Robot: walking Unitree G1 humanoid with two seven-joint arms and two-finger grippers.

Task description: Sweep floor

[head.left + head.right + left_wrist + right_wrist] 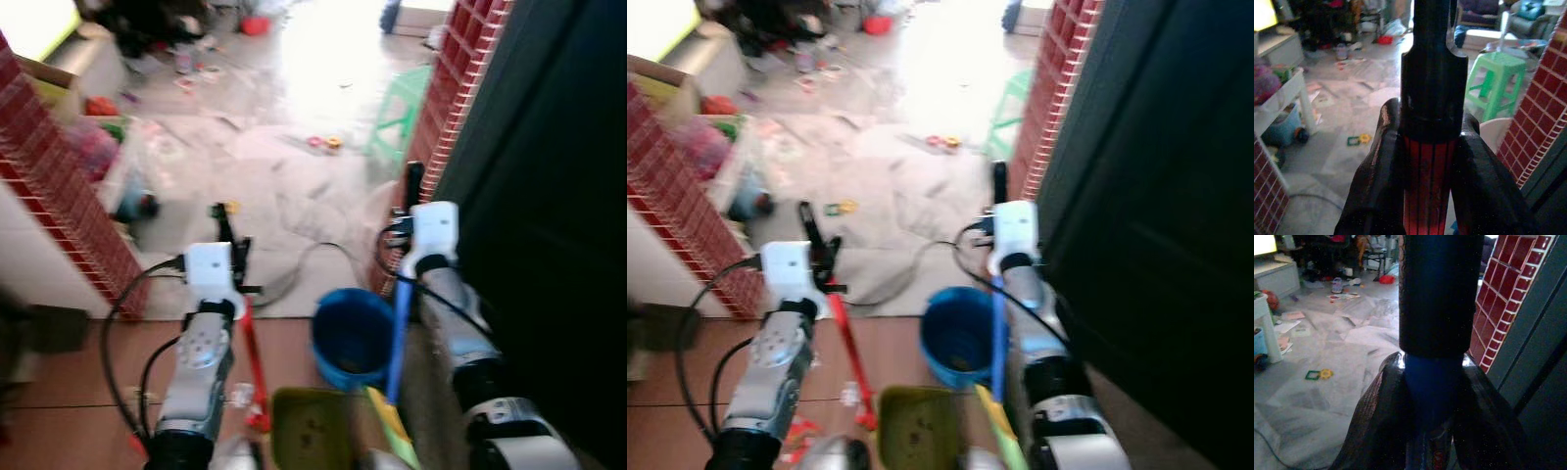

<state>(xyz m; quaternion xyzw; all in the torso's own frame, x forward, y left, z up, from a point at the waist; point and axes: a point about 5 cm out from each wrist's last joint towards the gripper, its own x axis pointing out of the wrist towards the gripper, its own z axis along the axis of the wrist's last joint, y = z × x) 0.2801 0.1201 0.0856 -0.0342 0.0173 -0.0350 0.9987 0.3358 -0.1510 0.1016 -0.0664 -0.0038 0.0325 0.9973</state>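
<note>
Red handle (251, 338) pinched in left gripper (1426, 161), running down beside the olive dustpan (312, 427). Blue handle (398, 338) clamped in right gripper (1436, 401), standing by the blue bucket (351, 336) near the brick pillar (453, 93). Green stool (400, 108) and small toys (325, 143) on the pale floor (274, 186) ahead.

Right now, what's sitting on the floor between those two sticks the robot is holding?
Between the red handle and the blue handle, the head views show a blue bucket on the floor, with a yellow-green dustpan nearer the robot.
</note>
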